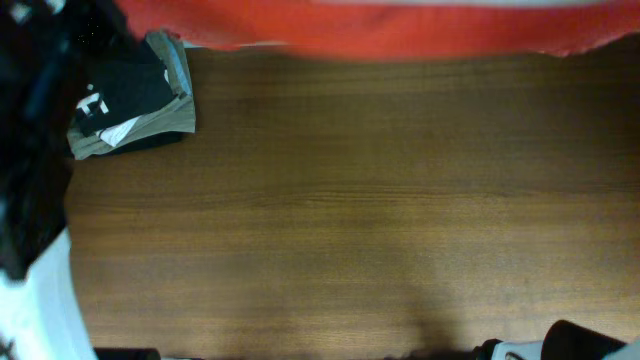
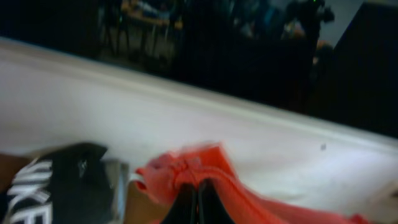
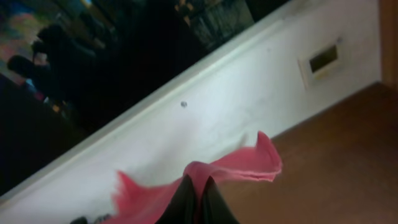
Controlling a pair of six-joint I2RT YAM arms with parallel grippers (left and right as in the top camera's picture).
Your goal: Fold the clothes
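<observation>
Left claw [image 2: 198, 186] is clenched on a bunched edge of the red-orange T-shirt [image 2: 186, 169]. Its two dark fingers are pressed together and the cloth is puckered above them. Right claw [image 3: 198, 184] is clenched in the same way on another edge, and a pink-red flap stands up beside it. From overhead the shirt shows only as a blurred red band along the far edge. I judge that it hangs in the air between the two claws, above the brown table [image 1: 350, 210], and does not lie on it.

The step seems to be spreading the shirt flat before any fold. To do it well, the claws should go apart until the held edge is straight. Then they should come down level together and draw toward the near side, so that the free hem lands first without wrinkles. Neither grip should loosen before the cloth rests on the wood. The landing should be well right of the black garment [image 1: 130, 85] with white letters, which lies on olive-grey folded garments [image 1: 175, 118] at the far left.

I cannot tell which part of the shirt each claw holds. No lettering or label is visible. Most of the shirt is cut off overhead. A dark blurred shape [image 1: 30, 150] at the left edge may be an arm. Beyond the table, a white panel [image 2: 186, 118] and a dark room are only blurs.
</observation>
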